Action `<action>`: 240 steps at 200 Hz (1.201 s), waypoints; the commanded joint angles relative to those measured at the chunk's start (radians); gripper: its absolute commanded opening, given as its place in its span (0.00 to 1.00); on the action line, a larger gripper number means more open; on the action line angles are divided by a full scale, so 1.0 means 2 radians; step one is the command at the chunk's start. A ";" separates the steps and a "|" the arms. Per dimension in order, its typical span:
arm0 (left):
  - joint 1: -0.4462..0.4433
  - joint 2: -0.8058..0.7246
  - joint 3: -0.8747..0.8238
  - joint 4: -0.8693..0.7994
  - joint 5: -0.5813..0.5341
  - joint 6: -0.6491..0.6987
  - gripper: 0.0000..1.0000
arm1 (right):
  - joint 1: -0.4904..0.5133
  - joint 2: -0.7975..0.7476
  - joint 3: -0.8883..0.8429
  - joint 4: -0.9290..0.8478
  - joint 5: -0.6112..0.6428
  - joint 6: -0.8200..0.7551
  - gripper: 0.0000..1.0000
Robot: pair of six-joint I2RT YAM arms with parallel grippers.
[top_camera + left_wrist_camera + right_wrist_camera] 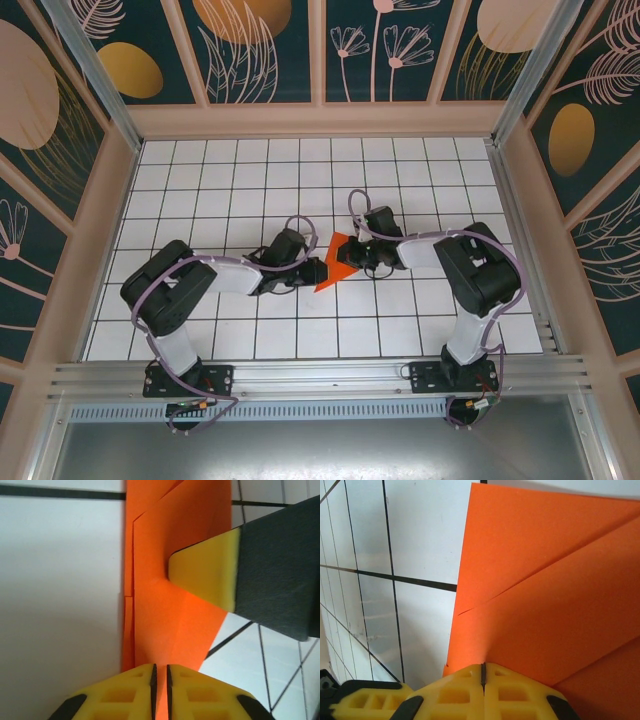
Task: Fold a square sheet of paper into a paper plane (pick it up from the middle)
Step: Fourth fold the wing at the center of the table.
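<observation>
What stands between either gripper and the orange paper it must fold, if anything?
Nothing visible does. The right gripper, shut, meets the folded orange paper at one edge. The left gripper has the paper's other side right at its fingertips, with no other object between them.

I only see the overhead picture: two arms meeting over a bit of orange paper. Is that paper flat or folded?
Observer: Folded. The right wrist view shows the paper in overlapping layers with slanting edges.
Operator: Is the right one pinching it?
Observer: More like pressing: the left wrist view shows the right jaws' yellow tip set on top of the paper.
Operator: And the left one?
Observer: The left jaws stand a narrow gap apart, orange showing between them.
</observation>
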State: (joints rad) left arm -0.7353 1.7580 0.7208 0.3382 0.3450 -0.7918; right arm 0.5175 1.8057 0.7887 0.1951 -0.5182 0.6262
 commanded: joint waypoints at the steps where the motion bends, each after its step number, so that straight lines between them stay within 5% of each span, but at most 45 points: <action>1: 0.009 -0.034 0.015 -0.014 0.041 -0.009 0.21 | 0.002 0.027 0.007 -0.047 0.033 -0.029 0.00; 54: 0.004 -0.025 0.016 0.006 0.064 -0.027 0.16 | 0.002 0.040 0.010 -0.054 0.045 -0.023 0.00; 240: -0.011 0.007 0.003 -0.050 -0.011 -0.012 0.11 | 0.002 0.055 0.015 -0.072 0.056 -0.020 0.00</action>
State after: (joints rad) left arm -0.7559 1.7775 0.7528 0.2768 0.3550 -0.8280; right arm 0.5175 1.8385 0.8330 0.1677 -0.5220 0.6048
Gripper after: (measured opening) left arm 0.113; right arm 0.054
